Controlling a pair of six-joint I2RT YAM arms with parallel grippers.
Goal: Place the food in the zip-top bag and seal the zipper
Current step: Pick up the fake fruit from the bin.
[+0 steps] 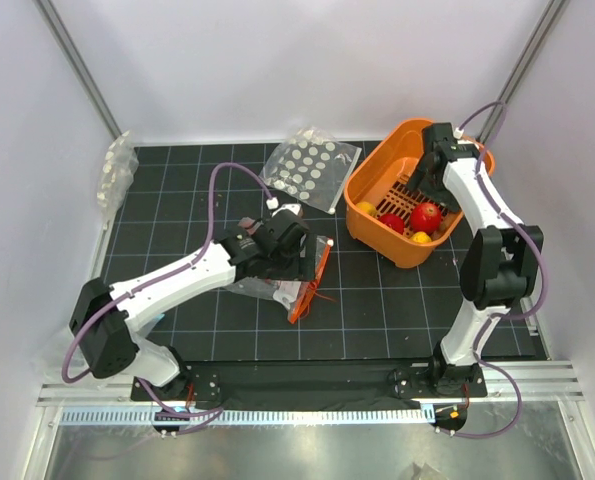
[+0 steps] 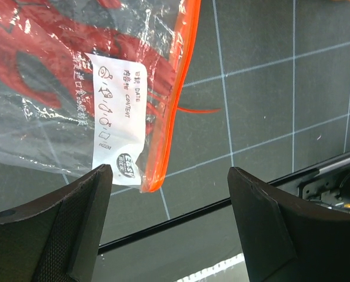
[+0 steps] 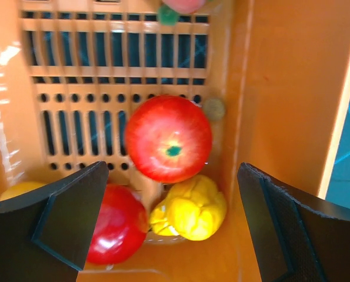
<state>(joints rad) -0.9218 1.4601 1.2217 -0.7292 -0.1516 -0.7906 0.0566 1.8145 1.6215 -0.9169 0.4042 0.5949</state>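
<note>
The clear zip-top bag (image 1: 277, 285) (image 2: 57, 111) lies on the black mat with its orange-red zipper (image 1: 312, 283) (image 2: 176, 100) along its right edge. A red octopus-like piece (image 2: 39, 53) is inside it, and one thin tentacle (image 2: 199, 110) pokes out past the strip. My left gripper (image 1: 289, 262) (image 2: 169, 229) hovers open just over the bag's lower corner, holding nothing. In the orange basket (image 1: 377, 165) lie round red fruit balls (image 1: 426, 216) (image 3: 169, 138) and two yellow pieces (image 3: 192, 208). My right gripper (image 1: 424, 190) (image 3: 175, 229) hangs open inside the basket above them.
A clear bag with rows of white discs (image 1: 307, 165) lies at the back centre. Another crumpled clear bag (image 1: 117, 170) sits at the mat's back left corner. A second red ball (image 3: 119, 226) rests by my right gripper's left finger. The basket wall (image 3: 292, 88) stands close on the right.
</note>
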